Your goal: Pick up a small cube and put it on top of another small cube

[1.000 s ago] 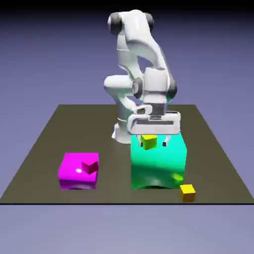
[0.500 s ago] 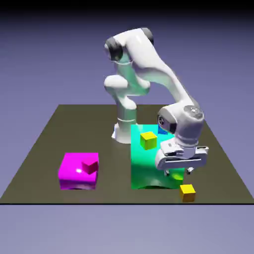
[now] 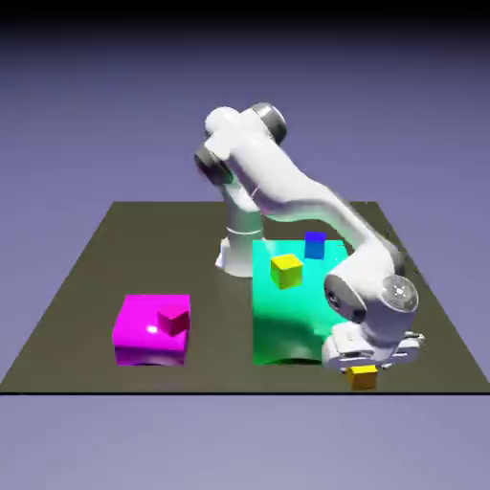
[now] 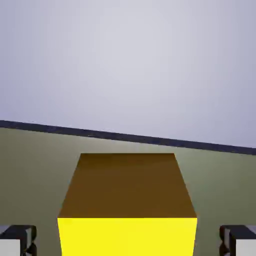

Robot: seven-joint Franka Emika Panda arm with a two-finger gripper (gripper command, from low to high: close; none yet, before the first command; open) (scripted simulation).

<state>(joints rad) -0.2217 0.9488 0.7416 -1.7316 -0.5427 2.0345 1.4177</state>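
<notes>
The small amber cube (image 3: 363,378) rests on the table near its front edge, toward the exterior view's right. My gripper (image 3: 365,367) has come down over it and is open. In the hand view the amber cube (image 4: 127,200) fills the lower middle, and the two grey fingertips (image 4: 17,240) stand apart from its sides with gaps showing. The lemon yellow-green cube (image 3: 286,271) sits on top of the big teal block (image 3: 282,325), behind and to the left of my gripper.
A small blue cube (image 3: 314,245) stands at the teal block's back. A magenta block (image 3: 144,335) with a small reddish cube (image 3: 173,321) on it lies at the left. The table's front edge (image 3: 239,391) runs just beyond the amber cube.
The arm swung from above the teal block forward and to the exterior view's right, then dropped low. The gripper now straddles the amber cube. No cube has moved.
</notes>
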